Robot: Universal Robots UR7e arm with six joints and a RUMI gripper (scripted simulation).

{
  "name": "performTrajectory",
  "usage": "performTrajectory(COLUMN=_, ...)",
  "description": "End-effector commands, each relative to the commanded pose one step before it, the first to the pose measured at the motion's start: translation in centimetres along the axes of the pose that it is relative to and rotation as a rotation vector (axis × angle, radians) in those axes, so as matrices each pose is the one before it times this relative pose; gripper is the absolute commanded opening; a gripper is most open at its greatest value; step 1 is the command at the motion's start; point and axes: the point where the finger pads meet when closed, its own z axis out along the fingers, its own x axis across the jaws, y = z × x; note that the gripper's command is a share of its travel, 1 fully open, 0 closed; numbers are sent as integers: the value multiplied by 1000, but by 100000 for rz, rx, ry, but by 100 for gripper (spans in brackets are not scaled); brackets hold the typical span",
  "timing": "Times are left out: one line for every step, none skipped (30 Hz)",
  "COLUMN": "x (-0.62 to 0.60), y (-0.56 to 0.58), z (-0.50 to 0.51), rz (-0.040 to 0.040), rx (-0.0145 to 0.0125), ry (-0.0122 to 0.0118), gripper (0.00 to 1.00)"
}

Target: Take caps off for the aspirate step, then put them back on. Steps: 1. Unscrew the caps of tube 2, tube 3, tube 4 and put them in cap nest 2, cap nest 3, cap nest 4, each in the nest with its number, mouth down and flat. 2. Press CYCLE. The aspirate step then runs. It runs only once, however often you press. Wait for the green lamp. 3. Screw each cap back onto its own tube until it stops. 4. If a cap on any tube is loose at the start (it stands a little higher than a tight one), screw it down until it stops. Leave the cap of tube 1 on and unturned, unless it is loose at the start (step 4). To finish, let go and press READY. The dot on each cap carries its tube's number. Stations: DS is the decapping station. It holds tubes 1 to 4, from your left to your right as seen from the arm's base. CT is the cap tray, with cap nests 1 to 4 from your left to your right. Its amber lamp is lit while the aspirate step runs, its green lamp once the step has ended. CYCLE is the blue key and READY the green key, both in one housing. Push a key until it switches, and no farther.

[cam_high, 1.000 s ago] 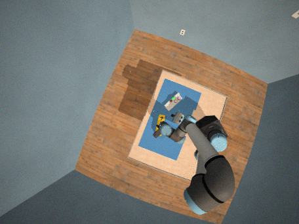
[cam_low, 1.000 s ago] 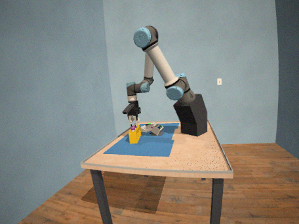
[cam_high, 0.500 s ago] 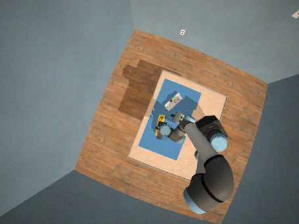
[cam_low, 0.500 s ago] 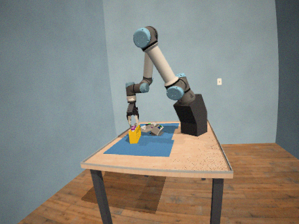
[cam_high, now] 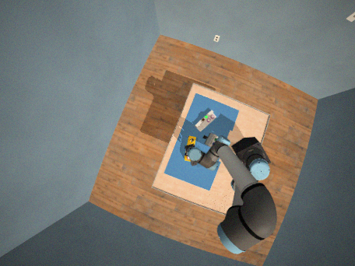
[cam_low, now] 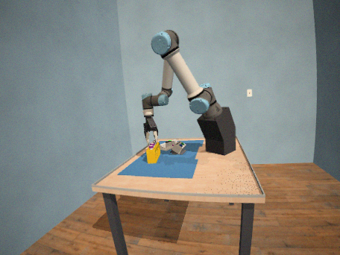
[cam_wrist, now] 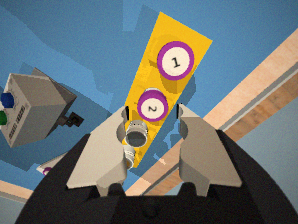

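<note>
Nearby, cap 1 (cam_wrist: pixel 175 60) sits beside cap 2 (cam_wrist: pixel 152 105) on yellow DS (cam_high: pixel 191 141) (cam_low: pixel 153 154) (cam_wrist: pixel 192 41).

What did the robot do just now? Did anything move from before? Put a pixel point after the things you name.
The fingers (cam_low: pixel 155 137) twisted around above the yellow tube block (cam_high: pixel 189 142) (cam_low: pixel 153 156) (cam_wrist: pixel 194 45). I can't tell exactly which way they turned. They look apart and aren't holding anything, and I can't see anything picked up or let go. The yellow block and the gray key box (cam_high: pixel 211 139) (cam_low: pixel 179 150) (cam_wrist: pixel 37 107) stayed put.
</note>
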Motion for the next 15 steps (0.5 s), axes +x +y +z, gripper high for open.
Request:
performTrajectory(x=27, y=15, z=-34, rz=-5238, rx=793, ry=214, gripper=35)
performTrajectory(x=0, y=0, z=0, rz=0, rx=0, ry=0, gripper=35)
performTrajectory(x=-1, y=1, z=-2, rz=0, rx=1, ry=0, gripper=35)
performTrajectory(x=0, y=0, z=0, rz=0, rx=0, ry=0, gripper=35)
performTrajectory(x=0, y=0, z=0, rz=0, rx=0, ry=0, gripper=0)
performTrajectory(x=0, y=0, z=0, rz=0, rx=0, ry=0, gripper=0)
performTrajectory(x=3, y=-4, z=4, rz=2, rx=-3, ry=1, gripper=0)
performTrajectory(x=-1, y=1, z=-1, rz=-1, rx=1, ry=0, gripper=0)
performTrajectory(x=-1, y=1, z=-1, rz=0, rx=1, ry=0, gripper=0)
performTrajectory(x=0, y=1, z=-1, rz=0, rx=0, ry=0, gripper=0)
performTrajectory(x=0, y=0, z=0, rz=0, rx=0, ry=0, gripper=0)
performTrajectory(x=0, y=0, z=0, rz=0, rx=0, ry=0, gripper=0)
performTrajectory(x=5, y=1, z=-1, rz=73, rx=-34, ry=8, gripper=0)
performTrajectory(x=0, y=0, z=0, rz=-23, rx=8, ry=1, gripper=0)
performTrajectory(x=1, y=0, z=0, rz=-5, rx=0, ry=1, gripper=0)
